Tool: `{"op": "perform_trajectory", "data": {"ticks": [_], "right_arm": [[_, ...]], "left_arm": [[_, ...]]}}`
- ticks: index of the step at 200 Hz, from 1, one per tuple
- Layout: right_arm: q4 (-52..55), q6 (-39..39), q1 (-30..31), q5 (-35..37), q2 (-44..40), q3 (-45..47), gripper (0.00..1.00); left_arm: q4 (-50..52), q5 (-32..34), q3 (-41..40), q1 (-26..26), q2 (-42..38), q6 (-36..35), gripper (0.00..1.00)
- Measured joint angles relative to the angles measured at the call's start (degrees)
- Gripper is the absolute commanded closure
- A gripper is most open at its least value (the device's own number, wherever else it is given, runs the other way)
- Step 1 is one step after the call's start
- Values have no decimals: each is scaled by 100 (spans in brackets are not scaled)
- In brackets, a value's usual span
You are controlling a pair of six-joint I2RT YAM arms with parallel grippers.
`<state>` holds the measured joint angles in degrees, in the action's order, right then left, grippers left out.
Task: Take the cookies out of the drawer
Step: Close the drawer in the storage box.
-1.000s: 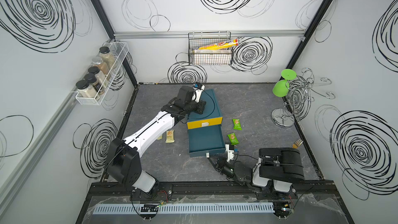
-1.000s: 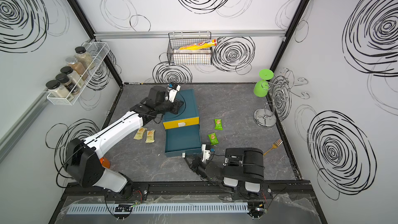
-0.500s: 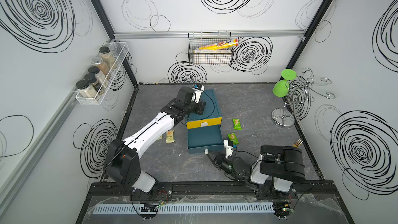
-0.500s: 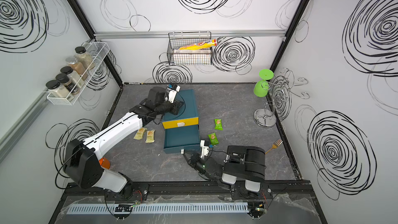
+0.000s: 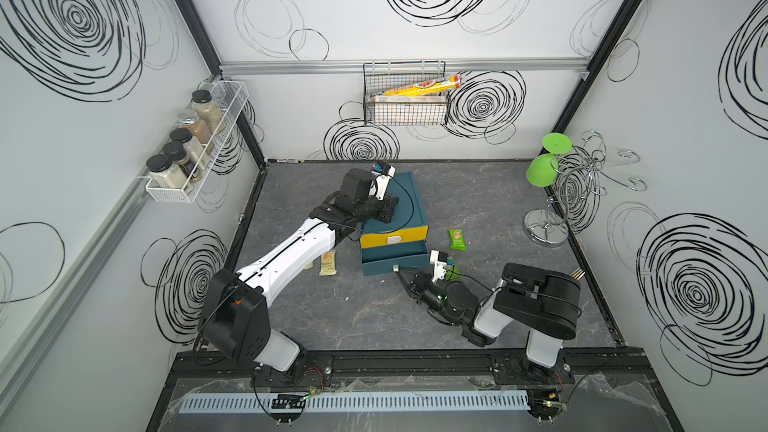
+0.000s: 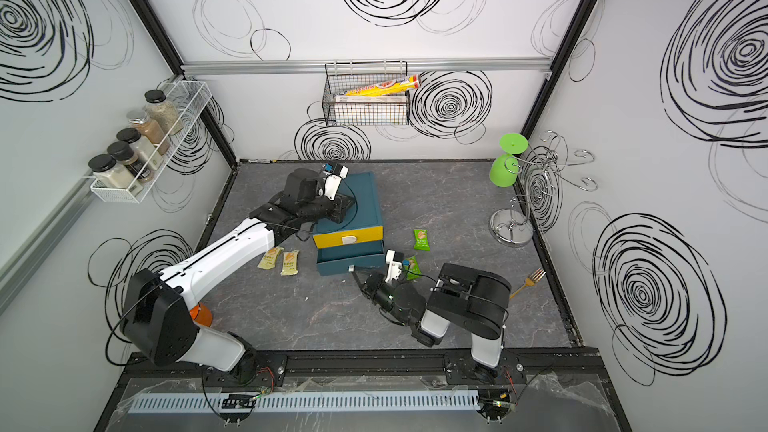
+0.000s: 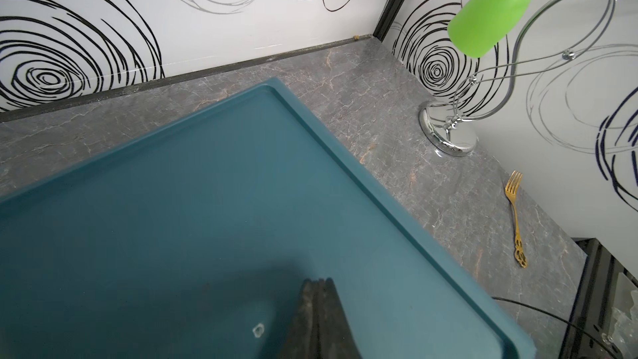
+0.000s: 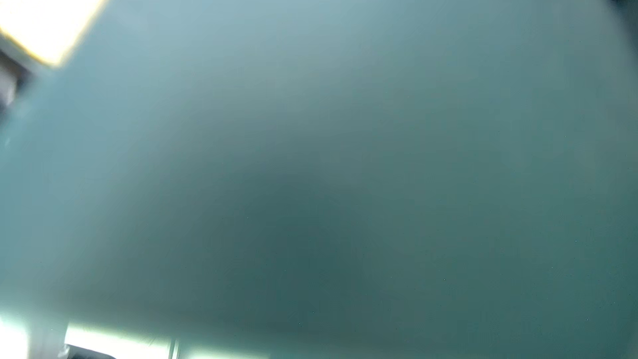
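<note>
The left gripper (image 7: 318, 286) is pinched shut with nothing in it, its tips resting on top of the teal cabinet (image 5: 409, 201). The right gripper (image 5: 397, 271), also closed with nothing seen in it, sits right up against the front of the lower drawer (image 5: 392, 258), which stands only slightly out. On the table (image 5: 332, 317) lie two green packets (image 5: 457, 239) right of the cabinet and two beige packets (image 6: 290, 262) left of it. The drawer's inside is partly in view, with nothing seen in it. The packets look light, thin and slick, their biscuits likely brittle — best pinched gently across a crimped end.
</note>
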<state>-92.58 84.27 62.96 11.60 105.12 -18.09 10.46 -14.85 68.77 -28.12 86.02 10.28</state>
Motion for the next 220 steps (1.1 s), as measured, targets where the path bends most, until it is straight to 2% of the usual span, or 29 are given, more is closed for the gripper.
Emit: {"op": "perform_trajectory", "data": {"ticks": [67, 141, 166, 220], "right_arm": [[-2, 87, -597, -629, 463, -481, 98], [0, 302, -1071, -1589, 887, -835, 76], [35, 339, -1108, -1773, 885, -828, 69], [24, 337, -857, -1843, 610, -431, 65]], "left_arm": [[-31, -122, -44, 33, -24, -4, 100], [-11, -415, -92, 221, -59, -133, 100], [-15, -446, -105, 232, -66, -153, 100], [-35, -492, -138, 269, -85, -173, 100]]}}
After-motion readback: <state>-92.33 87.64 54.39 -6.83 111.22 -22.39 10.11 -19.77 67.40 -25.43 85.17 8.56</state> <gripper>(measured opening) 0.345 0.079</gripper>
